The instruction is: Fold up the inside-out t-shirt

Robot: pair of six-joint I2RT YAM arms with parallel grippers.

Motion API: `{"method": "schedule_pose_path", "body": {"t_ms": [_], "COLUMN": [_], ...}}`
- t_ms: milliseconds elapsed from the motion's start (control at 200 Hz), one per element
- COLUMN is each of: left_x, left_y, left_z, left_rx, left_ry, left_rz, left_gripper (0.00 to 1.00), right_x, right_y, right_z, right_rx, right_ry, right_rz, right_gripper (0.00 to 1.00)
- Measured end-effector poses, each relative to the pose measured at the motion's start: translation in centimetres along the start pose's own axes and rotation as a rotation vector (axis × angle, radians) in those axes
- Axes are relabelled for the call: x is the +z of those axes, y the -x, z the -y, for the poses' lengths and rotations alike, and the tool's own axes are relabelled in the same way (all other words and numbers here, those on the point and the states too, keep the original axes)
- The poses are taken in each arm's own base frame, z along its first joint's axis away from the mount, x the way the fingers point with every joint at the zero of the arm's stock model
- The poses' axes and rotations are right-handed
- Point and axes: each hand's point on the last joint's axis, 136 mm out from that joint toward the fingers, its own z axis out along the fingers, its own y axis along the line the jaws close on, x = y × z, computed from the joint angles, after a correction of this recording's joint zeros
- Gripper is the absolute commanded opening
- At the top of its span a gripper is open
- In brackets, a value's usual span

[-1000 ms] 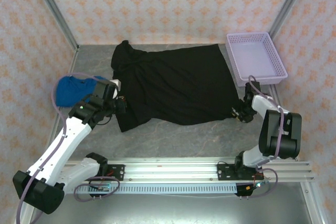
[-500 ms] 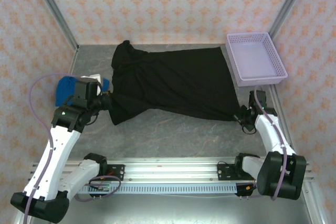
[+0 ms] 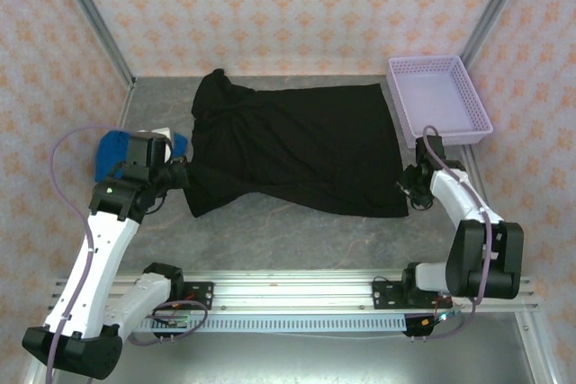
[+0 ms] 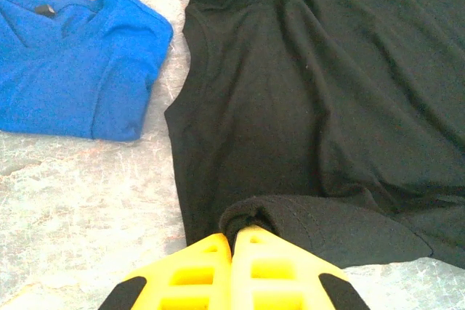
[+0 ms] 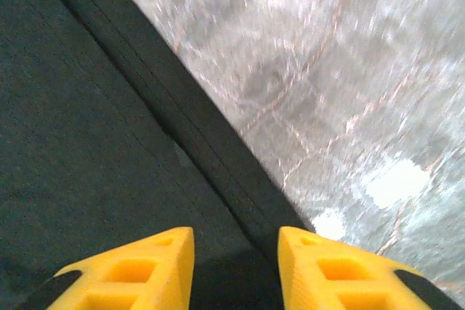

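The left gripper point(image 4: 232, 241) is clamped on a small bunch of the shirt point(image 4: 305, 107) at its near left edge. The fingers meet, with black cloth pinched between them. The right gripper point(image 5: 236, 241) hangs with its fingers apart over the shirt's near right corner. The hem runs out between them beside bare table point(image 5: 349, 92), and it grips nothing I can see.

In the top view the shirt point(image 3: 297, 146) lies spread across the middle of the table, rumpled at its far left end and flatter toward the right. A blue garment point(image 4: 65, 85) sits just beside its left edge, close to the left gripper. A basket point(image 3: 427, 59) stands at the far right, near the shirt's far right corner.

The main risk I see is a lopsided hold. If the left arm pulls while the right corner lies free, the cloth is likely to drag, skew and crease instead of folding square. The left pinch is small and may slip, or it may carry one layer only. If the right fingers close off the hem, they could miss it or catch a single layer. A wide left sweep could snag the blue garment, and a far reach on the right could bump the basket.
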Motion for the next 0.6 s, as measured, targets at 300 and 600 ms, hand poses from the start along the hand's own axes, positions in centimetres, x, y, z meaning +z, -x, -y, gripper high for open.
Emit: {"method": "schedule_pose_path", "body": {"t_ms": [300,600], "left_x": [0.6,0.6], "left_y": [-0.5,-0.5], "left_z": [0.3,0.4], "left_rx": [0.001,0.002], "left_ry": [-0.013,-0.019], "left_rz": [-0.025,-0.028], "left_gripper": [0.0,0.0], "right_x": [0.1,1.0], "right_y": [-3.2,-5.9], "right_z": [2.4,2.6], "right_rx": [-0.007,-0.018], "right_ry": [-0.034,-0.026], "right_rz": [-0.026,-0.122], "right_gripper": [0.43,0.4]}}
